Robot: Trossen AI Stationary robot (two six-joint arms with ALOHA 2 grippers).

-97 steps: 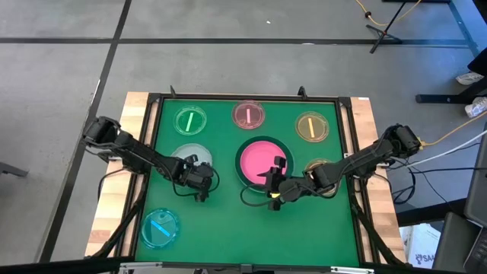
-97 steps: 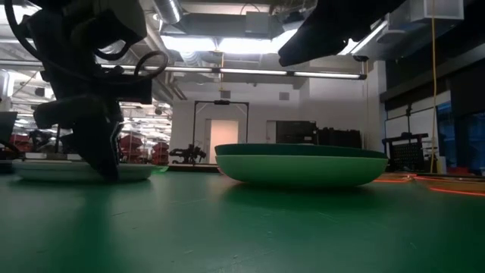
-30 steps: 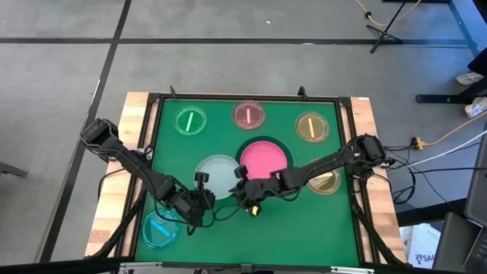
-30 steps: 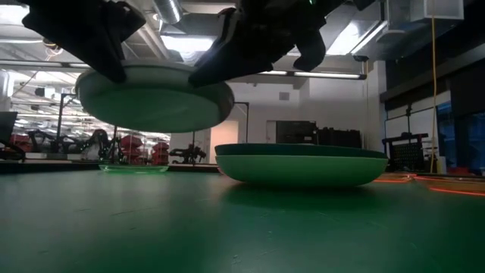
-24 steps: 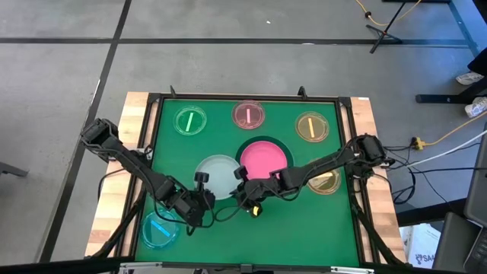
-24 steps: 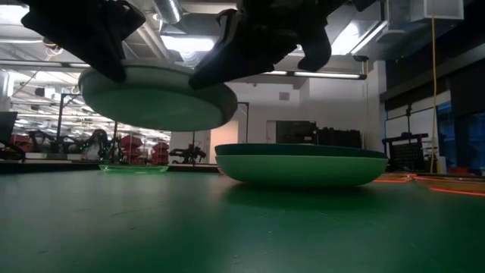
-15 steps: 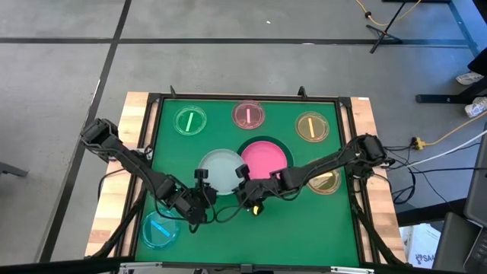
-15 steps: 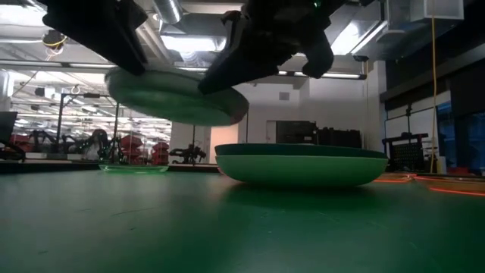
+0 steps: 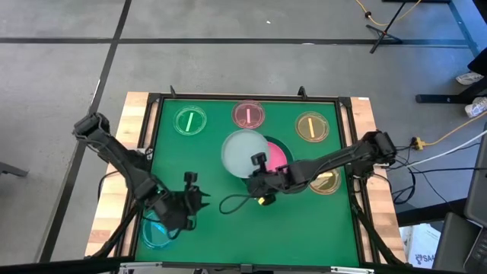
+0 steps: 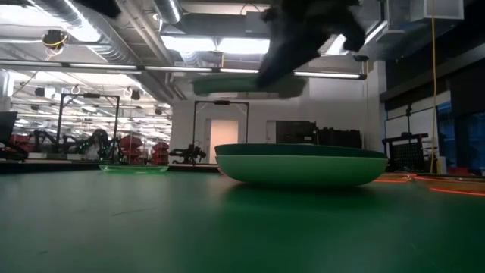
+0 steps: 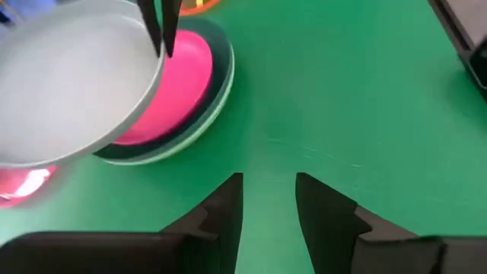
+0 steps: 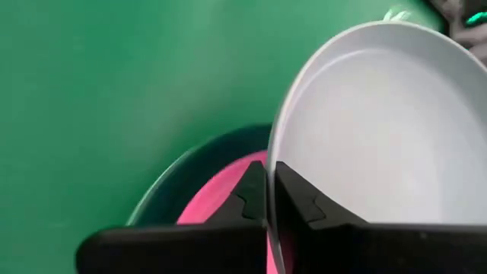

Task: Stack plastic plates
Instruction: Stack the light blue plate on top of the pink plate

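Note:
The pale grey-green plate (image 9: pixel 243 150) hangs in the air over the far left part of the pink plate (image 9: pixel 277 155). The pink plate lies in a dark green plate (image 12: pixel 173 190) on a light green one (image 10: pixel 301 170). My right gripper (image 9: pixel 258 160) is shut on the grey-green plate's rim. My left gripper (image 9: pixel 193 192) stands open over bare mat to the near left, beside the small blue plate (image 9: pixel 156 230), with nothing between its fingers (image 11: pixel 228 207). My right gripper pinches the grey-green plate's rim (image 12: pixel 272 166) at its near right side between its two fingers, one on the upper face and one beneath. The fingers come from the table's right, slanting down. The plate is lifted clear, about level, above the pink plate.
Small translucent plates lie along the far side: green (image 9: pixel 190 120), pink (image 9: pixel 248 115) and amber (image 9: pixel 311 126). Another amber plate (image 9: pixel 326 181) lies under my right arm. A black frame (image 9: pixel 251 97) rims the green mat, on which bare room lies near the front edge.
My left gripper has opened, let go of the grey-green plate and drawn back toward the near left. My right gripper, shut on the rim, has taken the raised plate and swung it toward the far right, over the pink plate.

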